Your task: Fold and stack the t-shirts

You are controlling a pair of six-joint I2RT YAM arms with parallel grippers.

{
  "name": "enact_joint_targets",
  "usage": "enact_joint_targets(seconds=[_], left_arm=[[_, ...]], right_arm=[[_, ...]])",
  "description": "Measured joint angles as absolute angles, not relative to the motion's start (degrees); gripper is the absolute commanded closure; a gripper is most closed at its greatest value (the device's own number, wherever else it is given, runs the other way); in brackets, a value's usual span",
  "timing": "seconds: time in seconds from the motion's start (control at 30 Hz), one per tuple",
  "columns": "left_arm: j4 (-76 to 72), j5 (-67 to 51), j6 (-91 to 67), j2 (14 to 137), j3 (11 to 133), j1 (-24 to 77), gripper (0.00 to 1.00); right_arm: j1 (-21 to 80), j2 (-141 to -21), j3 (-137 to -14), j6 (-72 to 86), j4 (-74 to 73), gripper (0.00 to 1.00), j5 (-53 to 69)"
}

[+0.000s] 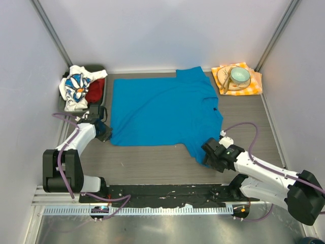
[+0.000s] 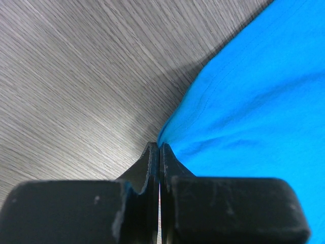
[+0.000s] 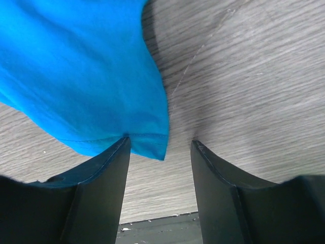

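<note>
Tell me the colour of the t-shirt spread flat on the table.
The t-shirt is plain bright blue, seen best in the top external view.

The blue t-shirt (image 1: 162,109) is soft matt cloth, the table (image 1: 147,162) grey matt wood grain, and the fingers (image 3: 101,193) of the right gripper (image 3: 161,141) matt black plastic.

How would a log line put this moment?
left gripper: shut on blue shirt corner | right gripper: open at sleeve | daisy shirt, red shirt: heaped back left

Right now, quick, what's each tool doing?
Left tool: closed, pinching a corner of the blue t-shirt.
Right tool: open around that shirt's sleeve tip, not gripping it.
</note>
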State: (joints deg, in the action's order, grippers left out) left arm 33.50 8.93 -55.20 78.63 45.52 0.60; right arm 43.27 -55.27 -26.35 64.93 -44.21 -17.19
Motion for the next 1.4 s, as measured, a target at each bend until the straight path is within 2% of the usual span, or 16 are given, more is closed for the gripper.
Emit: enact_joint_targets(seconds=[0.13,0.23,0.33,0.37,0.43,0.47,0.5,0.77,0.9,1.2,1.4], left_arm=[[33.5,9.0,-55.3,78.6,45.5,0.6,1.0],[33.5,9.0,-55.3,78.6,45.5,0.6,1.0],[33.5,9.0,-55.3,78.6,45.5,0.6,1.0],[33.5,9.0,-55.3,78.6,45.5,0.6,1.0],[33.5,9.0,-55.2,78.6,45.5,0.6,1.0],[33.5,9.0,-55.2,78.6,45.5,0.6,1.0],[33.5,9.0,-55.2,78.6,45.5,0.6,1.0],[33.6,9.0,-55.2,78.6,45.3,0.6,1.0],[34.5,8.9,-55.0,77.4,45.4,0.6,1.0],[39.9,9.1,-52.7,66.7,50.2,-1.0,1.0],[43.0,9.6,-51.5,59.9,51.0,-1.2,1.0]], right_arm=[[43.3,-56.9,-26.3,64.8,-42.5,0.45,-17.0],[43.3,-58.5,-26.7,64.6,-41.0,0.5,-17.0],[43.3,-60.3,-27.1,64.5,-38.4,0.63,-16.9],[43.3,-60.8,-27.2,64.4,-37.6,0.71,-16.8],[43.3,-62.1,-27.4,64.5,-35.4,0.81,-16.4],[43.2,-62.6,-27.4,64.4,-34.4,0.92,-16.1],[43.2,-62.8,-27.4,64.4,-33.7,0.99,-15.9],[43.2,-62.4,-27.2,64.6,-32.2,0.99,-15.4],[43.2,-60.0,-28.2,63.3,-37.5,0.99,-18.0],[43.2,-49.5,-43.7,56.0,-49.5,0.99,-29.8],[43.2,-44.8,-49.1,52.9,-53.8,0.99,-35.9]])
